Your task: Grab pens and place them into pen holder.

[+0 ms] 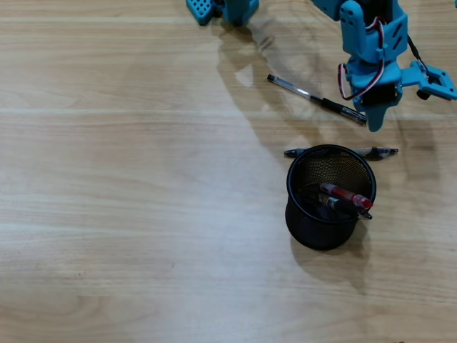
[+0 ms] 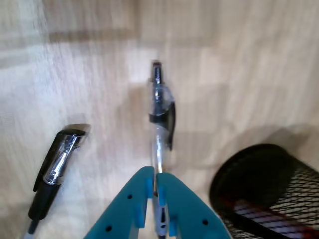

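The black mesh pen holder (image 1: 318, 230) stands on the wooden table and shows at the lower right of the wrist view (image 2: 304, 186). A red-and-clear pen (image 1: 348, 195) and a dark pen (image 1: 330, 203) lie inside it. A pen with a clear upper barrel and black clip (image 1: 383, 151) lies flat just behind the holder. In the wrist view this pen (image 2: 160, 117) runs under my gripper (image 2: 154, 172), whose fingers stand almost together over it with only a thin slit. In the overhead view my gripper (image 1: 375, 127) hangs between this pen and the clear stick pen with black cap (image 1: 307, 93), which also shows in the wrist view (image 2: 57, 167).
The blue arm (image 1: 371, 43) comes in from the top right. More blue robot parts (image 1: 214, 8) sit at the top edge. The holder's rim is close beside the gripper on the right of the wrist view.
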Controlling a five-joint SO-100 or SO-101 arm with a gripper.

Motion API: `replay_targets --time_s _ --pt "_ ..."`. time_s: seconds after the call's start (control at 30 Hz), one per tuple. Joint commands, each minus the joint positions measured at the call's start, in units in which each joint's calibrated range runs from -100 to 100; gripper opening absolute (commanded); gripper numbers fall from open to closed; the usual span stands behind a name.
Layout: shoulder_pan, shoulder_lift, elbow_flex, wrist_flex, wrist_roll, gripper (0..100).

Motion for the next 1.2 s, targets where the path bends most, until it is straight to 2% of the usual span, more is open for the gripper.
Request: replay_targets --time_s 0.0,0.07,0.1,0.13,0.2,0.87,1.17 --pt "-0.15 0.88 -2.7 0.96 -1.32 3" --pt "-0.15 1.05 -2.61 1.23 -1.37 7" --pt "-0.15 1.13 -2.61 1.69 -1.37 11" --pt "-0.06 1.13 -2.61 1.78 -1.37 21" --pt "0.03 1.22 -2.61 1.78 -1.37 27" --pt "4.51 7.93 -2.7 2.96 -2.63 25" --pt "5.06 7.76 -2.7 6.61 -4.57 5"
